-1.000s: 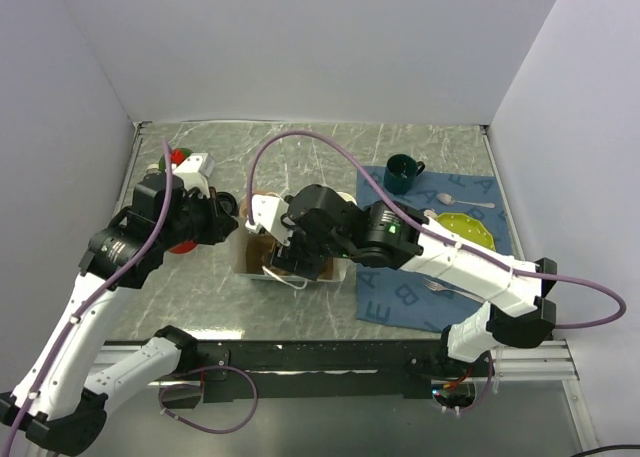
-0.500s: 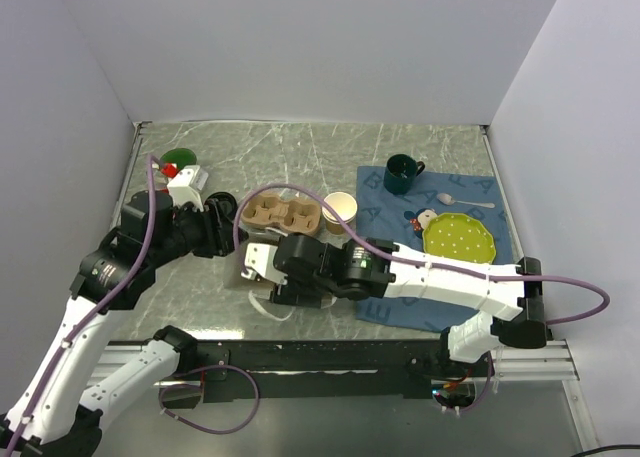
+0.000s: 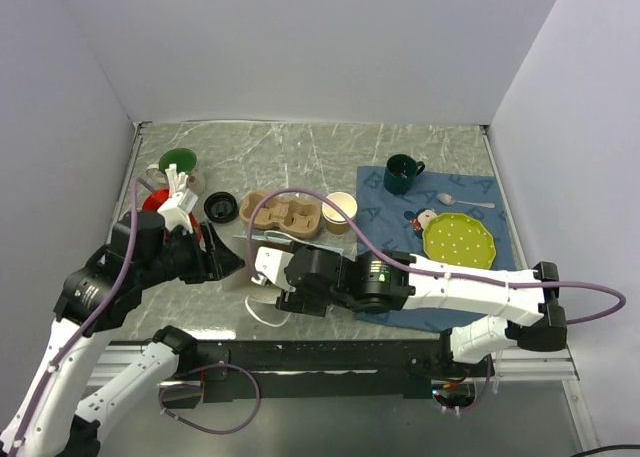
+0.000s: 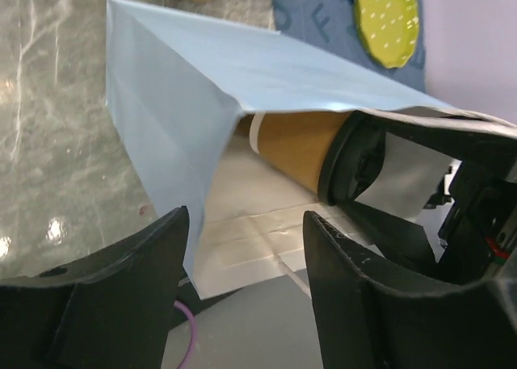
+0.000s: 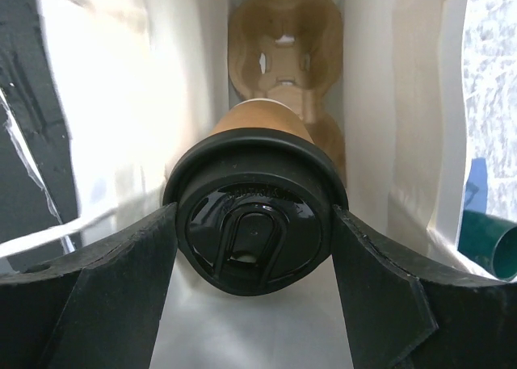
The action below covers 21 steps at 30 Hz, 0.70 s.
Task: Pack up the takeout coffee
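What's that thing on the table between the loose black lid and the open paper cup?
A cardboard cup carrier, seen in the top view.

From above, the takeout coffee (image 5: 258, 115) lies out of sight under the wrist of the right arm (image 3: 440, 277) and the paper bag (image 3: 240, 267), as do the fingertips of the right gripper (image 5: 252, 220). In the right wrist view the lid (image 5: 254, 232) hides the cup's base, and the green mug (image 5: 494, 252) is cut by the picture's edge. The left gripper (image 4: 245, 224) shows in its own view only as blurred fingers (image 4: 105, 304), cut off below. Whether the cardboard carrier (image 5: 287, 14) sits inside the bag or beyond it cannot be told. The small figure (image 3: 419, 220) beside the plate (image 3: 458, 237) is too small to identify.
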Tool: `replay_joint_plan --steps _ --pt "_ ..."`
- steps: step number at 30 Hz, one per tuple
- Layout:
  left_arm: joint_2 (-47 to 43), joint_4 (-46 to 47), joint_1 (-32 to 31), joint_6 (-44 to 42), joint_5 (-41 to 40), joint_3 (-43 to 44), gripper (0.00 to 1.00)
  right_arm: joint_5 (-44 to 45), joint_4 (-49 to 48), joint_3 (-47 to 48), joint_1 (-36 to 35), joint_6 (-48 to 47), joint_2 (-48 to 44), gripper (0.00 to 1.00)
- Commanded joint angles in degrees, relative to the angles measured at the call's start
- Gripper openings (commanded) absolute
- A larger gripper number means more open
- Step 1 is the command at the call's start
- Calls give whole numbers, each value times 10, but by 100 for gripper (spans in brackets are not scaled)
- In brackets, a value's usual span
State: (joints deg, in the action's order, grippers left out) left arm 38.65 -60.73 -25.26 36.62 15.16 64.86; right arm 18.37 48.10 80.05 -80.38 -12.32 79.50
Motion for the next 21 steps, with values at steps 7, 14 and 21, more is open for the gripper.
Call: replay_joint_plan --steps 7,14,21 --pt "39 32 0 -6 15 -12 49 -12 -54 -81 -13 5 -66 50" --pt "13 53 0 21 58 -43 54 12 -51 -74 -14 12 -54 50" --pt "9 -27 0 -3 42 -10 59 21 -49 -66 -14 36 -40 50"
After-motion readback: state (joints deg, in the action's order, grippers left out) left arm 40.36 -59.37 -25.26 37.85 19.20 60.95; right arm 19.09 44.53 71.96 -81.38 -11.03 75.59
